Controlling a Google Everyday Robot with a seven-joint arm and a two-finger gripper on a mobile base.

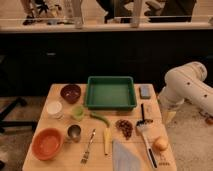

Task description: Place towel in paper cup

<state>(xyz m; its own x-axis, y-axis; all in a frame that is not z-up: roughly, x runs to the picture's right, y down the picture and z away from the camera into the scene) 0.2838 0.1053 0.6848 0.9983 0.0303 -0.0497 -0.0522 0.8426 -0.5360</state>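
The towel (125,156), a pale blue-grey folded cloth, lies flat at the front edge of the wooden table (60,160), right of centre. The paper cup (54,108), short, white and wide-mouthed, stands upright on the left side of the table. My white arm (187,85) reaches in from the right. My gripper (169,116) hangs at the table's right edge, well to the right of the cup and up and to the right of the towel. It holds nothing that I can see.
A green tray (110,93) sits at the back centre, with a blue-grey sponge (145,91) to its right. A dark red bowl (70,93), small green cup (77,113), metal cup (74,132) and orange bowl (47,143) surround the paper cup. A fork (88,145), a yellow item (106,140), utensils and an onion (160,144) lie near the towel.
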